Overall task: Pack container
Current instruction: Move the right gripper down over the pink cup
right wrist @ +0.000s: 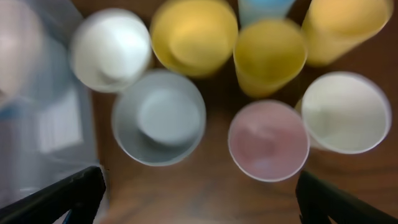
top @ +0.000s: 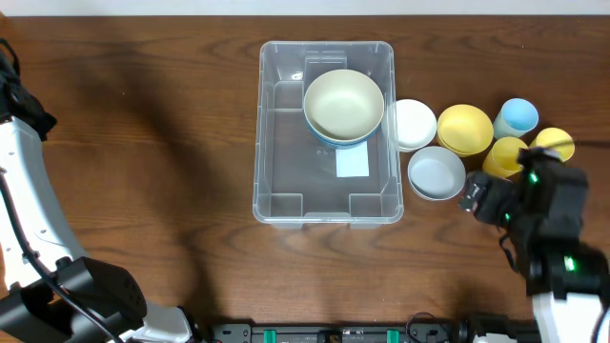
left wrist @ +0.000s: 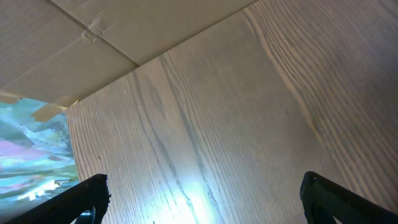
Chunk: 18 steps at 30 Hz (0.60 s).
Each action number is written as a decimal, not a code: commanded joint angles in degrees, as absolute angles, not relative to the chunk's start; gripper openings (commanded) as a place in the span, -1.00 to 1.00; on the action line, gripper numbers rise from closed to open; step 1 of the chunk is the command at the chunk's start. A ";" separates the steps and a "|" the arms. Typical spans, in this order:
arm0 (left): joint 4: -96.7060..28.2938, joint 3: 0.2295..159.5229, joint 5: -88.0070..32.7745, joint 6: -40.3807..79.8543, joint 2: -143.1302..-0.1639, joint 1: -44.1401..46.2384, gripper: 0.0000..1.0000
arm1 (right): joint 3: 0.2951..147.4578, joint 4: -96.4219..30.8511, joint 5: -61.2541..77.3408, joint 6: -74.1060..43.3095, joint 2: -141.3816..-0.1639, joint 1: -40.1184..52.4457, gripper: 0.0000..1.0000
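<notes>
Dark wood worktop point(top: 143, 114), two arms at the near edge. Left arm point(top: 29, 210) sits at the near left, well apart from everything. Left pincer point(left wrist: 199, 205) is wide open, empty, only bare wood grain under it. Right pincer point(right wrist: 205, 205) is also wide open and empty, hovering over the crockery cluster at the right.

Under it in the wrist view: pink cup point(right wrist: 268, 140) and white cup point(right wrist: 345, 112) nearest, the overhead hides both behind the arm. Grey bowl point(top: 437, 172) is just beside the container's right wall. Behind the grey bowl: white bowl. Farther right and back: yellow bowl point(top: 464, 129), two yellow cups point(top: 505, 155), blue cup point(top: 516, 117).

The container point(top: 324, 217) is mid-worktop, long axis near to far, open top up, white label point(top: 352, 162) showing through the floor. Near half is bare. Far right part holds a cream bowl point(top: 343, 103) nested on a blue bowl point(top: 329, 141).

Handling, my read: container looks like thin clear plastic, light, fairly stiff at the moulded ridges but the walls likely flex. It looks smooth and slippery, so it could skate on the wood if bumped. Best hold is pinching the rim lip on a long side, near a corner where it is stiffest. The load sits far right, so it may tip slightly if lifted. It probably needs no lifting, just dropping pieces into the bare near half.
</notes>
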<state>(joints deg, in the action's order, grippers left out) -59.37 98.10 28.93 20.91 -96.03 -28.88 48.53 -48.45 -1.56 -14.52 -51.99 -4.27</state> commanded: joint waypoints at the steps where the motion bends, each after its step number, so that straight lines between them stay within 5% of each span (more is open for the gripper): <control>1: -59.48 98.30 30.04 20.60 -96.51 -29.08 0.96 | 49.52 -48.93 -2.81 -10.57 -57.14 -4.97 0.99; 6: -59.48 98.30 30.04 20.60 -96.51 -29.08 0.96 | 49.52 -49.41 -3.49 -8.27 -62.00 -4.97 0.99; 9: -59.48 98.30 30.04 20.60 -96.51 -29.08 0.96 | 49.52 -49.06 -5.30 -7.31 -62.96 -4.97 0.66; 11: -59.48 98.30 30.04 20.60 -96.51 -29.08 0.96 | 49.50 -48.38 -5.78 -6.26 -63.44 -4.97 0.28; 18: -59.51 98.30 30.04 20.60 -96.51 -29.08 0.96 | 49.50 -46.89 -6.74 -4.14 -68.20 -4.97 0.08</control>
<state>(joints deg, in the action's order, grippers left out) -59.37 98.10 28.95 20.91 -96.03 -28.88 48.60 -46.98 -5.26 -5.91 -66.17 -4.27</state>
